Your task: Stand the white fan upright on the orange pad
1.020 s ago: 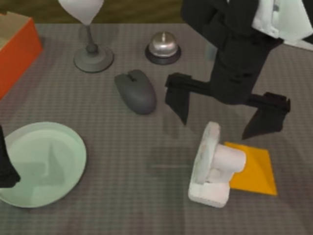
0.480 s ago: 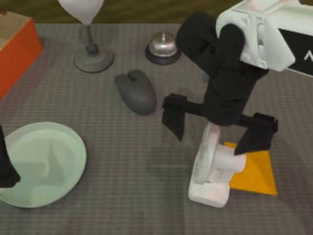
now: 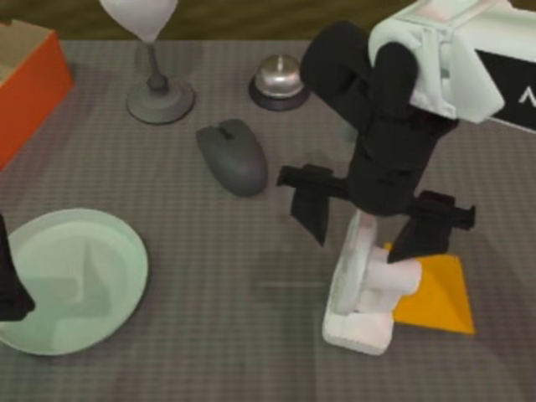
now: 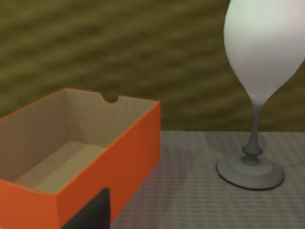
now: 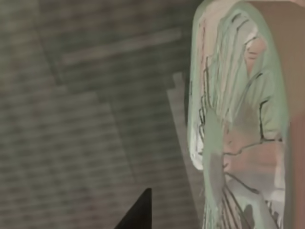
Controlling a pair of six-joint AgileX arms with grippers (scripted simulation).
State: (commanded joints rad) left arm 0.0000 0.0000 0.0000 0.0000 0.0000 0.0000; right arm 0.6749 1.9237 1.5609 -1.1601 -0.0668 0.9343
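Grey woven counter [image 3: 209, 276] carries the white fan [image 3: 364, 285], partly hiding the orange pad [image 3: 435, 297]; right gripper [image 3: 373, 222] jaws wide, empty, straddling it; left gripper [image 3: 10, 285] cropped, jaws unclear.

- My table [image 3: 209, 251] wears a grey cloth with a fine woven check, lit softly from above so shadows fall faint.
- Behind its far edge runs an olive-brown wall [image 4: 119, 52] with blurred wavy streaks.
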